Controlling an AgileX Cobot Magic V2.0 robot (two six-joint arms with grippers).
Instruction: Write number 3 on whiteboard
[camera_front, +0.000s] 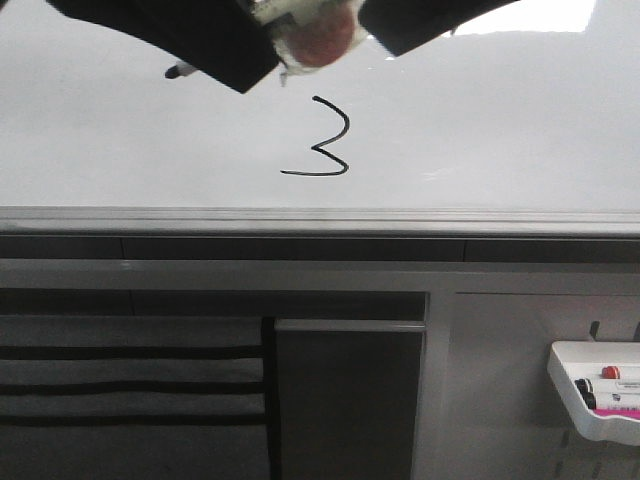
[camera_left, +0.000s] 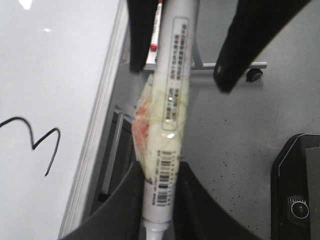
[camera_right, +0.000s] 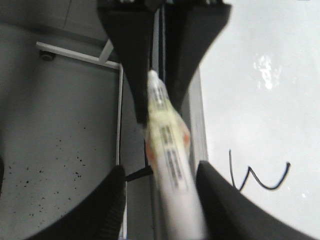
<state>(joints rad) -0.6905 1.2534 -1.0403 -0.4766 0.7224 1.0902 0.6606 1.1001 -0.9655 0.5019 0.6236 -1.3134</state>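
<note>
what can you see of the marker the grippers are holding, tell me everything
The marker is a white-barrelled pen with a printed label and barcodes, its middle wrapped in yellowish tape over something orange-red. In the left wrist view the left gripper closes on its barcode end; in the right wrist view the right gripper flanks the barrel too, though actual contact there is unclear. In the front view it sits above the drawn number 3 on the whiteboard, its dark tip apparently clear of the digit.
</note>
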